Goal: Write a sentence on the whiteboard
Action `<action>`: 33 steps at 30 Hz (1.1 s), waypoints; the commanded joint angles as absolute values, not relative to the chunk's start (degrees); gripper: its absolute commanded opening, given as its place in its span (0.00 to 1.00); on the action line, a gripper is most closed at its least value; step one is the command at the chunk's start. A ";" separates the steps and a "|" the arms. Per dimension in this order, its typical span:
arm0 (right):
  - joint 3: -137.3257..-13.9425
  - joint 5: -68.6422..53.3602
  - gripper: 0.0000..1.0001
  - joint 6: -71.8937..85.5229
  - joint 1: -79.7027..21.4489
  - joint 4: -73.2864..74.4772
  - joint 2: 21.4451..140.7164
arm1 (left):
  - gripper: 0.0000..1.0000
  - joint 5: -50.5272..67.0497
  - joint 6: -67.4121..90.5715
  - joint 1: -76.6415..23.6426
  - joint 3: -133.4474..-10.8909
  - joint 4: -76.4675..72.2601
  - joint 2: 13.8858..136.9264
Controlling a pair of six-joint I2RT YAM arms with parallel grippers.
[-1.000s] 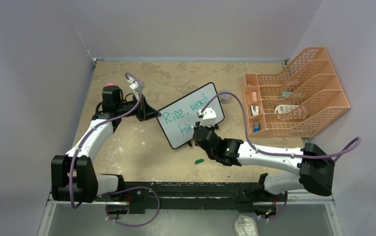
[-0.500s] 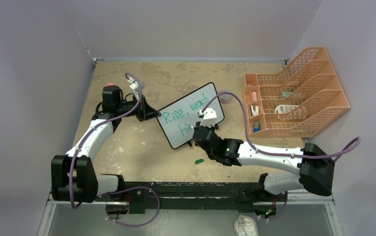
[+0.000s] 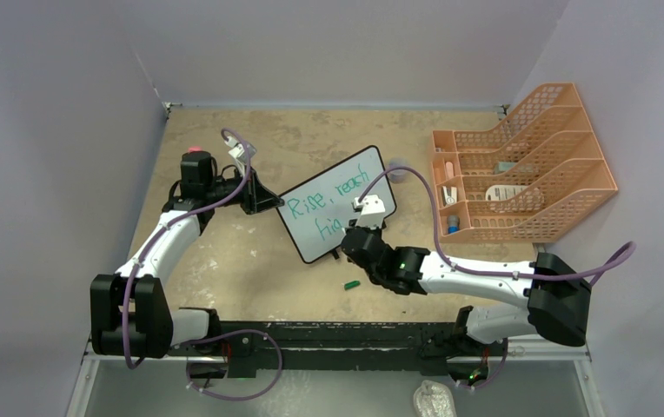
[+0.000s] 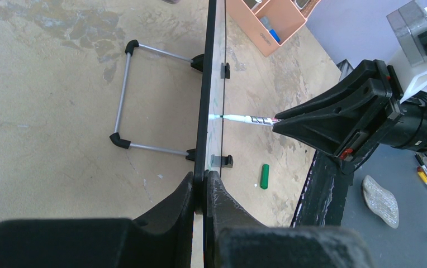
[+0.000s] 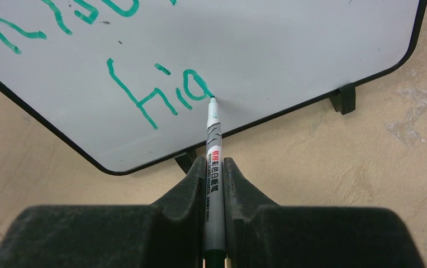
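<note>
Holds whiteboard (image 3: 352, 187) upright mid-table (image 3: 224, 252) by its left edge in clenched left gripper (image 3: 274, 204), grips marker (image 5: 213, 146) tight in right gripper (image 5: 214, 165), touches tip to sentence (image 3: 324, 207) at "hig" under "Rise, reach", cap (image 3: 352, 284) lying near.

Plain, pale lilac-grey walls (image 3: 337, 52) closed in the table (image 3: 311, 139) at the back and on both sides. Its tan top looked worn and blotchy under soft, even light. An orange mesh desk organiser (image 3: 572, 187) stood near the right wall, and a black rail (image 3: 337, 334) ran along the near edge.
</note>
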State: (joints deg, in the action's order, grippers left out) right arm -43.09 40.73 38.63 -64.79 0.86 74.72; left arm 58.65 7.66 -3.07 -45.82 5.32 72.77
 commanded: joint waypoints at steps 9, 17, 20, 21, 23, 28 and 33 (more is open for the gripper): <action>-41.80 40.44 0.00 41.34 -64.51 2.06 74.57 | 0.00 57.78 5.59 -3.29 -46.99 6.06 73.21; -41.32 39.80 0.00 41.57 -64.51 1.93 74.63 | 0.00 57.75 5.62 -3.26 -46.98 5.98 73.22; -41.32 39.19 0.00 41.48 -64.51 1.85 74.70 | 0.00 57.78 5.63 -3.25 -46.94 5.98 73.26; -41.32 39.13 0.00 41.36 -64.49 1.85 74.75 | 0.00 57.75 5.64 -3.30 -46.99 5.98 73.22; -41.31 38.79 0.00 41.33 -64.53 1.68 74.75 | 0.00 57.75 5.63 -3.39 -46.99 5.98 73.30; -41.29 38.08 0.00 41.01 -64.60 1.47 75.06 | 0.00 57.77 5.62 -3.35 -46.96 5.98 73.30; -41.63 37.40 0.00 40.24 -64.55 0.54 74.97 | 0.00 57.74 5.62 -3.35 -46.93 5.98 73.30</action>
